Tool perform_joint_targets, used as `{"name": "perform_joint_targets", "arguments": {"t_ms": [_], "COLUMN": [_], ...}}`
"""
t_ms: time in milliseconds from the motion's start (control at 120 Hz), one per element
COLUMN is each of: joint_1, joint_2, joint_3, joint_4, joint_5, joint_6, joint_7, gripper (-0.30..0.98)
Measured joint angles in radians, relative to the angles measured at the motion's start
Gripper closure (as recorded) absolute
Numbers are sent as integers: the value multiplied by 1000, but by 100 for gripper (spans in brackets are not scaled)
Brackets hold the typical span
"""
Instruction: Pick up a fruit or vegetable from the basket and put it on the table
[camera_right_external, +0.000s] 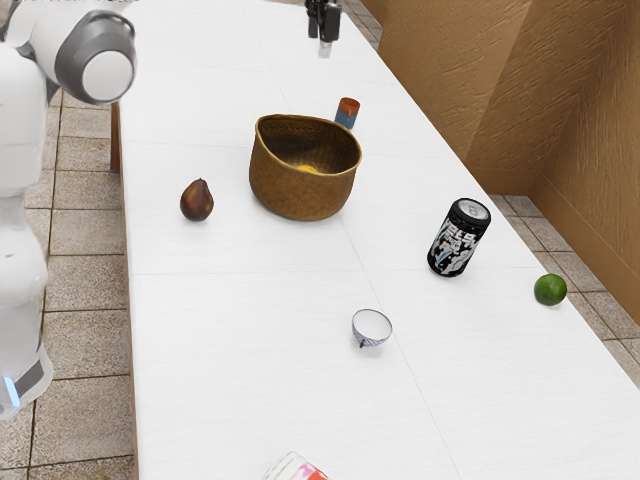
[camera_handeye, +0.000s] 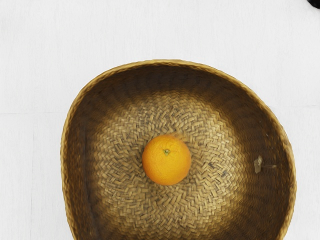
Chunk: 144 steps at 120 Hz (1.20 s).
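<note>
Basket rim (camera_handeye: 170, 62) may be knocked if descent toward the orange (camera_handeye: 167, 162) is made off-centre, though whether the gripper (camera_right_external: 325, 46) is spread or closed cannot be told.

The table (camera_right_external: 230, 350) is lit brightly and evenly, almost bleached white; only faint shadows are cast, while the walls inside the basket (camera_handeye: 80, 165) are left dark.

Rough woven basket (camera_handeye: 287, 150), matt brown

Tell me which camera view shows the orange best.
The wrist view: it looks down on the whole orange, stem spot included, inside the basket. In the exterior view, the basket's wall leaves a yellow sliver.
</note>
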<state>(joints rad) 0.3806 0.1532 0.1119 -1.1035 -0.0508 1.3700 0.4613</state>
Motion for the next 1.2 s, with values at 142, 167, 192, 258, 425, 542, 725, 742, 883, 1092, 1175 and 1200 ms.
{"name": "perform_joint_targets", "arguments": {"t_ms": [142,167,192,258,425,542,725,742,883,1092,1175,1200], "joint_1": [-84,-83,-82,-79,-49,-35,-38,-40,-49,-53,-57,-58], "joint_2": [120,143,159,182,192,174,92,92,123,141,142,145], "joint_3": [-88,-91,-93,-96,-87,-76,-52,-52,-59,-60,-61,-61], "joint_4": [23,24,24,21,-43,-120,-266,-271,-287,-329,-341,-344], "joint_5": [36,40,44,55,92,97,93,93,82,79,80,80], "joint_6": [62,78,91,121,162,177,216,220,258,309,325,329], "joint_7": [46,53,61,82,134,165,203,206,228,252,260,262], "gripper": [0,0,0,0,0,0,0,0,0,0,0,0]}}
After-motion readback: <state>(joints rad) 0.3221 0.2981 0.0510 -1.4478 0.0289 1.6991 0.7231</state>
